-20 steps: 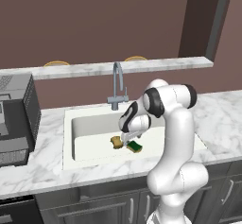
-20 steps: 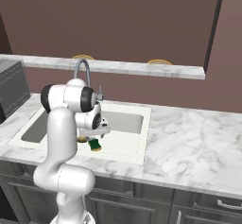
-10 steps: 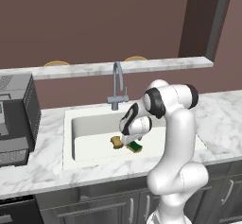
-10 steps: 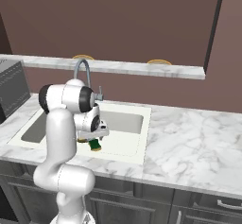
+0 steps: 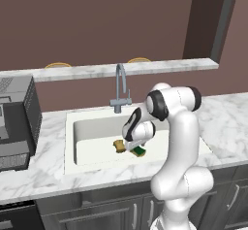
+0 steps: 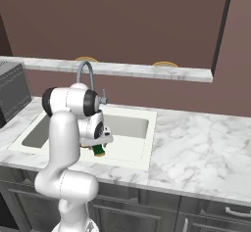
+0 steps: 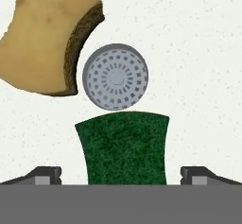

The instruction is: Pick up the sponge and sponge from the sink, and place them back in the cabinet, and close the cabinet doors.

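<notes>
Spread wide, my two-finger gripper hangs low inside the wide white rectangular sink, one dark tip at 8 o'clock and the other at 4 o'clock of my hand view, with the dark green-topped sponge between them and touching neither. Bare room shows on both flanks of that sponge. Just past its far edge, at 12 o'clock, sits the round grey perforated drain, and the golden-tan sponge lies at 10 o'clock, its dark edge beside the drain. From the left base view the two sponges lie close together on the basin floor, under my wrist. The grey gooseneck faucet stands at the basin's back rim, well apart from my hand. White marble counter runs around the sink, below a brown wall.
</notes>
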Controlling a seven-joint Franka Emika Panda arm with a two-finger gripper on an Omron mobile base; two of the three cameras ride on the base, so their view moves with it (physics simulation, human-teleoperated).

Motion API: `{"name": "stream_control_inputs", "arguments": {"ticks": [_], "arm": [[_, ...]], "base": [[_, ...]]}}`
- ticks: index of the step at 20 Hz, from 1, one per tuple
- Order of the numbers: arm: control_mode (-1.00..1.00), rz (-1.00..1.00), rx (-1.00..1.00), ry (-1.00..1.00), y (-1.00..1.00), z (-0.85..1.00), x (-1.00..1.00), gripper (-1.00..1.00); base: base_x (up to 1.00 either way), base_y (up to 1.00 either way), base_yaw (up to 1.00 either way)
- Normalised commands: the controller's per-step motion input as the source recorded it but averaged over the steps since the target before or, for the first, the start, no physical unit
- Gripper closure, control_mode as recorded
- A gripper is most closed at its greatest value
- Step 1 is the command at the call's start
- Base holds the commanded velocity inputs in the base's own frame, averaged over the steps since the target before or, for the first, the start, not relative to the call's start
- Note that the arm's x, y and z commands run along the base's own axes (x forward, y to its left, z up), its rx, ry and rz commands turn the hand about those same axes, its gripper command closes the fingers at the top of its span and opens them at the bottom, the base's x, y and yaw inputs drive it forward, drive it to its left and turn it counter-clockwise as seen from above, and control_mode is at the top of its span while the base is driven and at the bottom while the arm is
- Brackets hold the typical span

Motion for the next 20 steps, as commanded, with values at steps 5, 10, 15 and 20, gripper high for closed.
{"name": "stream_control_inputs", "arguments": {"ticks": [5,10,15,20], "arm": [[-1.00,0.00,0.00,0.00,0.00,-0.17,0.00,-1.00],[-1.00,0.00,0.00,0.00,0.00,-0.18,0.00,-1.00],[-1.00,0.00,0.00,0.00,0.00,-0.18,0.00,-1.00],[-1.00,0.00,0.00,0.00,0.00,-0.16,0.00,1.00]], "base": [[0.00,0.00,0.00],[0.00,0.00,0.00],[0.00,0.00,0.00],[0.00,0.00,0.00]]}}
